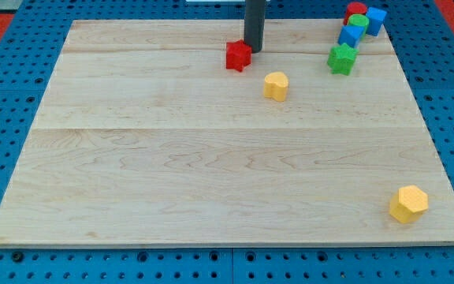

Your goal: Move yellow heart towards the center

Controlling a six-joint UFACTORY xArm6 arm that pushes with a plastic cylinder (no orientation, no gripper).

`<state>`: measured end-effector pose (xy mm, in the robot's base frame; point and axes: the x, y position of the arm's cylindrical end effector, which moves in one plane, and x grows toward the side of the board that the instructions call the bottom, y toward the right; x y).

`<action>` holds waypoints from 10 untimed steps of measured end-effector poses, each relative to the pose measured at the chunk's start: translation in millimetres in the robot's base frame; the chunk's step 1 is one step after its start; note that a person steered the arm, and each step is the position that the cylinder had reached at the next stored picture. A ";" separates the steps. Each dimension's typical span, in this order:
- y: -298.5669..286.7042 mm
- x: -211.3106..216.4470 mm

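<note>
Claw: none in view; the arm ends in a dark rod, so an open or closed state cannot be told.
Tip (254,50): upper centre of the frame, touching or just beside the red block's upper right edge.
Red block (238,56): star-like shape, upper centre, on the worktop (211,173).
Yellow heart (275,85): just right of centre near the top, below and right of the red block, apart from the tip.
Green star (341,59): upper right.
Upper right cluster: blue block (351,35), green block (358,20), red block behind (355,9), second blue block (376,20), packed close together.
Yellow hexagon (408,203): lower right corner, well apart from everything else.
</note>
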<state>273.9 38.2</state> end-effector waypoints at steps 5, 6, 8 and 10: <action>51.0 82.7; 51.0 95.6; 68.9 120.0; 69.0 161.2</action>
<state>435.2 107.1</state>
